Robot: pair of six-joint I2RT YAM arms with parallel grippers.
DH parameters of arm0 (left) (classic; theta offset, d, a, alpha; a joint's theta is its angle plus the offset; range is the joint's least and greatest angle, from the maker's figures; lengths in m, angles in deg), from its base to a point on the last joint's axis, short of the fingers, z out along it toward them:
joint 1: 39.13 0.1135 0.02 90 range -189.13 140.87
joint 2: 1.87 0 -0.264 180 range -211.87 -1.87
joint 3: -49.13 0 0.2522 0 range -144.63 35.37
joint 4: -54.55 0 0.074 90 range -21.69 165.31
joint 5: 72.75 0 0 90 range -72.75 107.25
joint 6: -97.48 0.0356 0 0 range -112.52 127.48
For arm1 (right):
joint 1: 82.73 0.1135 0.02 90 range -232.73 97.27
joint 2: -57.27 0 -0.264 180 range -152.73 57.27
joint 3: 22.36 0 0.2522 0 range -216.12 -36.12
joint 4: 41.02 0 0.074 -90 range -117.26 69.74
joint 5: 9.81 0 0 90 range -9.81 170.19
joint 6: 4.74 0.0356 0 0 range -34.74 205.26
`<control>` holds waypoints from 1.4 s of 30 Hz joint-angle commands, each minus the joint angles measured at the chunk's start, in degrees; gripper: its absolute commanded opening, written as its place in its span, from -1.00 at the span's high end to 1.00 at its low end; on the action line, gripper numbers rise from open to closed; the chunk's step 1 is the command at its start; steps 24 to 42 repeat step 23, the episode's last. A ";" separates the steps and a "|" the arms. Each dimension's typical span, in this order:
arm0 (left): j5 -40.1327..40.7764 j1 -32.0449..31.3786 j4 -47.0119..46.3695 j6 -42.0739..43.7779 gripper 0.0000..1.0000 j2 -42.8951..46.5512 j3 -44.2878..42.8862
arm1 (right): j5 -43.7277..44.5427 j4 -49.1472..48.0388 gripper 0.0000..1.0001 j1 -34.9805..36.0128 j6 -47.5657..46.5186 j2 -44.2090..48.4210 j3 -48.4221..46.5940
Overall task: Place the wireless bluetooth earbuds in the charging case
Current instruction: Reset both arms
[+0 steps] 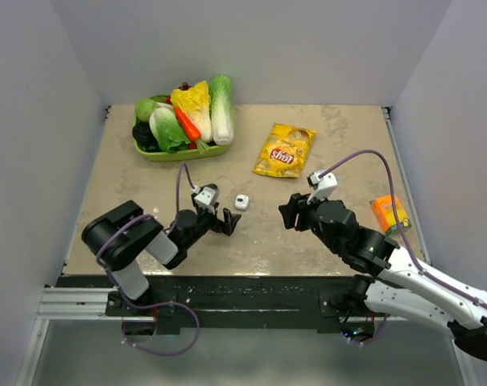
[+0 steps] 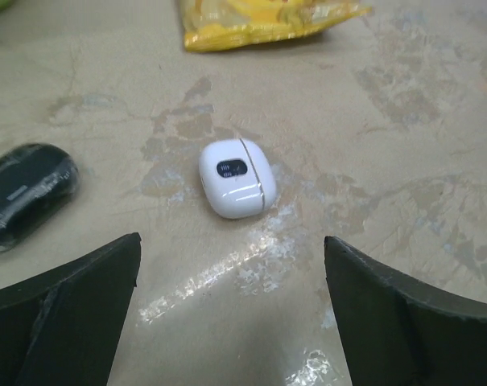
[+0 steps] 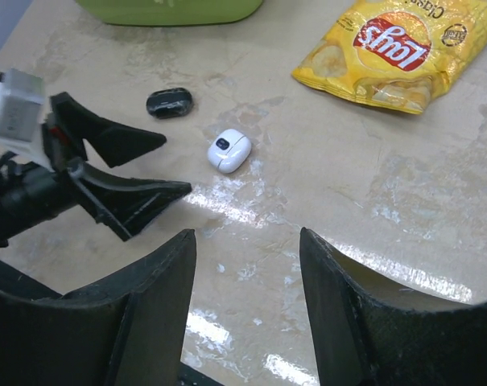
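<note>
The glossy beige counter sits between grey walls. The left end effector is spread, with the white charging case just ahead. The right end effector is spread too.

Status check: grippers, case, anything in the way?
Left gripper open, empty, just short of the case. Right gripper open, empty, farther back. Case lid looks shut, no buds in sight. Dark oval thing beside it, apart.

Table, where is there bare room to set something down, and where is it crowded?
Bare: the far right corner between the chip bag and the orange packet; the left strip between the green tray and the left arm. Crowded: around the white charging case, near the left gripper and right gripper, black object beside.
</note>
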 commanded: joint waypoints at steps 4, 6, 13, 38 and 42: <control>3.41 -1.81 -21.85 -2.47 -1.00 20.16 0.87 | 2.04 -2.35 -0.21 0.08 0.78 1.71 1.55; 4.56 -4.01 -3.04 -1.86 -1.00 27.71 -2.29 | 0.12 -4.45 -0.24 0.08 0.87 2.76 3.30; 14.49 -8.68 33.13 -21.05 -0.99 38.63 -11.99 | -0.60 -6.13 -0.27 0.08 1.04 5.93 5.77; 24.50 -9.29 55.16 -30.60 -0.99 45.24 -17.85 | -1.74 -5.52 -0.29 0.08 0.17 2.07 2.88; 24.50 -9.29 55.16 -30.60 -0.99 45.24 -17.85 | -1.74 -5.52 -0.29 0.08 0.17 2.07 2.88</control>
